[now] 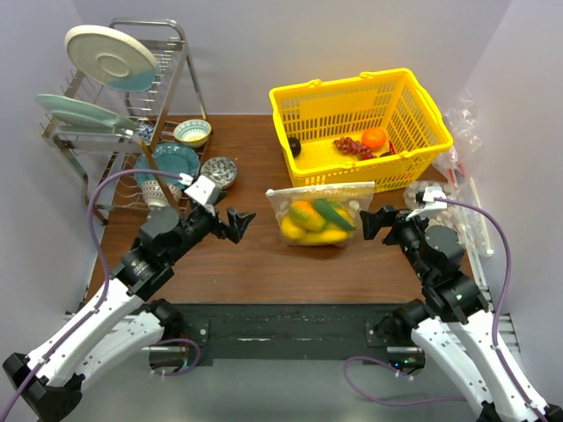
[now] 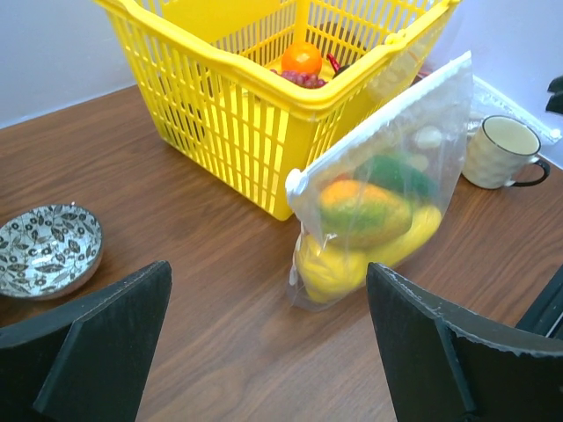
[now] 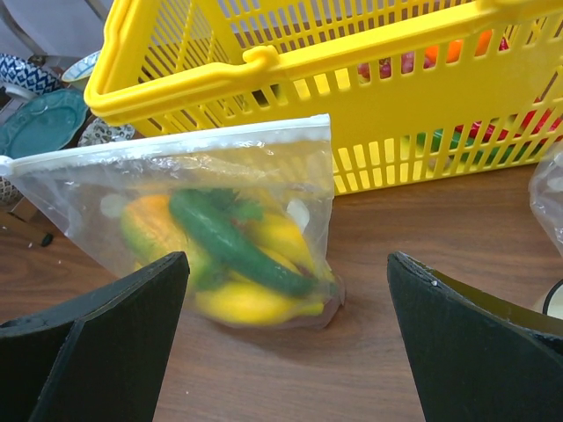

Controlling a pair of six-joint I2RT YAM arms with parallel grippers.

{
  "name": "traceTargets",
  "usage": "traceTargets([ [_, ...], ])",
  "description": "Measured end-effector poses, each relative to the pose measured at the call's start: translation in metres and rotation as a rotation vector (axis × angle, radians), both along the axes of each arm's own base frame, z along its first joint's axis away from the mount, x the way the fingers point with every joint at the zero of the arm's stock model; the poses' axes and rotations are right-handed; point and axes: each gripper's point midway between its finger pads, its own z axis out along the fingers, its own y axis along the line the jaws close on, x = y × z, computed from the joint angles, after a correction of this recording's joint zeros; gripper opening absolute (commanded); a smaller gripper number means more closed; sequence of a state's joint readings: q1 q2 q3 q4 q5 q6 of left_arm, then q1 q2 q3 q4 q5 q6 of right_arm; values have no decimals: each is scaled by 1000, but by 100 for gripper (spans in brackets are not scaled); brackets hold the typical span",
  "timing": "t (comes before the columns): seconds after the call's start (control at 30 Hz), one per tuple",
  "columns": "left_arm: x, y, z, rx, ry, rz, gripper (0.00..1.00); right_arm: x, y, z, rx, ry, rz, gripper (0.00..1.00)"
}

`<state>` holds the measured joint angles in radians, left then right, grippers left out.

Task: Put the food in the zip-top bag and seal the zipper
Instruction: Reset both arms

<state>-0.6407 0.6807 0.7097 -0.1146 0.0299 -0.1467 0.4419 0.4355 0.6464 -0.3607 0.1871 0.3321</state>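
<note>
The zip-top bag [image 1: 320,214] leans upright against the front of the yellow basket [image 1: 352,110], its zipper strip [image 1: 321,189] along the top edge. Inside it are the yellow banana bunch [image 1: 324,236], the orange-green mango [image 1: 305,214] and the dark green vegetable [image 1: 335,213]. The bag also shows in the left wrist view [image 2: 387,185] and the right wrist view [image 3: 202,229]. My left gripper [image 1: 239,223] is open and empty, left of the bag. My right gripper [image 1: 376,221] is open and empty, right of the bag. Neither touches it.
The basket holds red grapes [image 1: 354,146], an orange [image 1: 374,138] and a dark fruit [image 1: 294,146]. A dish rack [image 1: 114,114] with plates stands back left, with bowls [image 1: 193,132] beside it. A mug [image 2: 500,151] and crumpled plastic [image 1: 462,123] lie at the right.
</note>
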Motion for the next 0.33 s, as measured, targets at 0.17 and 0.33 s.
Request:
traceTargets([
  [0.17,-4,4,-7,6,-6,4,96,-2,-1,-1,0,2,0,99],
  [0.33,-3,5,-7,6,-8,7,96,-4,-1,-3,1,14,-1,99],
])
